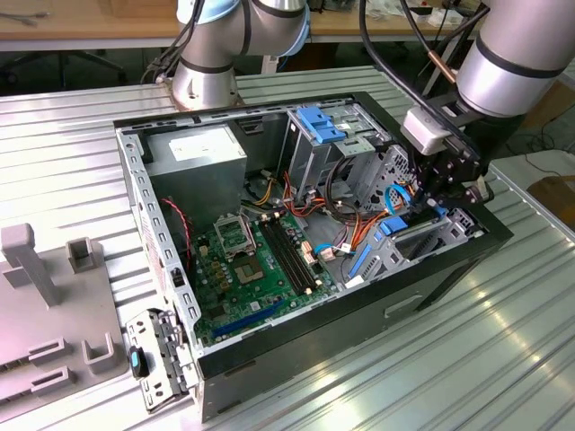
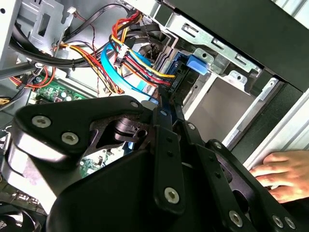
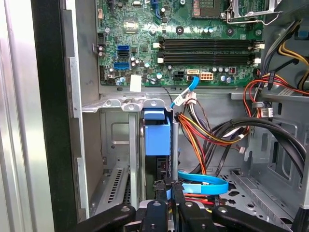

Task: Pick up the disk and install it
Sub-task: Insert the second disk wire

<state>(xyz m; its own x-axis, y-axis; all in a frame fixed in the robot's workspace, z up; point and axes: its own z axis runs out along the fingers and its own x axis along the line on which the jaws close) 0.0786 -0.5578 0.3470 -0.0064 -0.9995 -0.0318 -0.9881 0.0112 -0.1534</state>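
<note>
Jaws of the gripper (image 3: 169,195) pinch the disk (image 3: 157,137), standing on edge in its drive bay (image 3: 116,145). Cables (image 3: 207,140) crowd its 3 o'clock side in the first wrist view and could snag; a hand (image 2: 280,171) on the case (image 1: 431,278) risks being struck.

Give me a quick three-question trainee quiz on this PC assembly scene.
1. True or false: the gripper grips the disk, which stands upright in the drive bay.
2. In the second wrist view, what lies beside the case? A) a person's hand B) a screwdriver C) a cup
3. What colour is the disk's carrier frame?

Key: 1 true; 2 A; 3 blue.
</note>
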